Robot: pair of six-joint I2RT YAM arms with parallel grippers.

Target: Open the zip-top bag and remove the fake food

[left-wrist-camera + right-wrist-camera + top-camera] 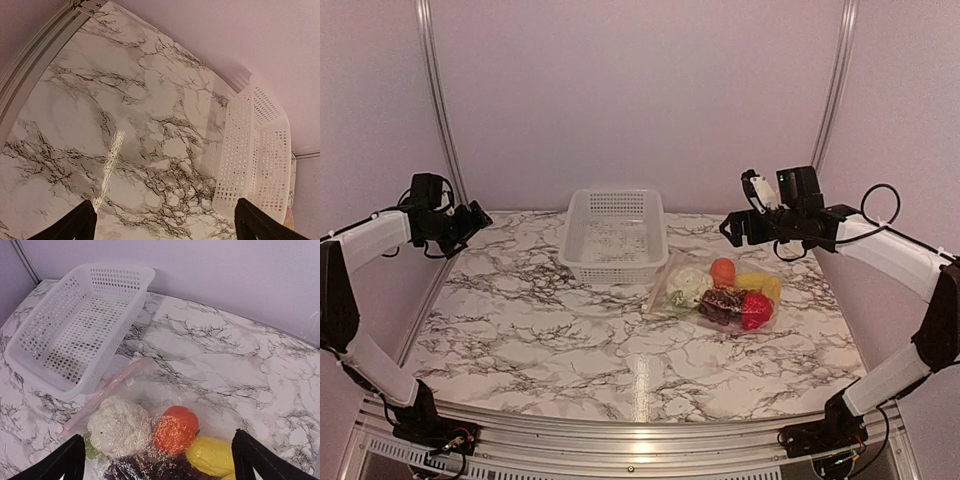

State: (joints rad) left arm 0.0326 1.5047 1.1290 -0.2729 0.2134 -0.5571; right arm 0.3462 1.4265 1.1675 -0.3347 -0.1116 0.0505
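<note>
The bag (131,386) lies on the table (520,330) just right of the basket (613,270), food (725,292) inside; the right wrist view cuts off its near end. Left jaws and right jaws gape, empty.

Items counted on the table:

- basket (613,237): one, white.
- bag (662,295): one, clear.
- Inside it:
  - cabbage (688,283): one.
  - orange fruit (722,271): one.
  - grape bunch (720,303): one, dark.
  - red piece (756,310): one.
  - yellow piece (760,285): one certain, a second unconfirmed.
</note>
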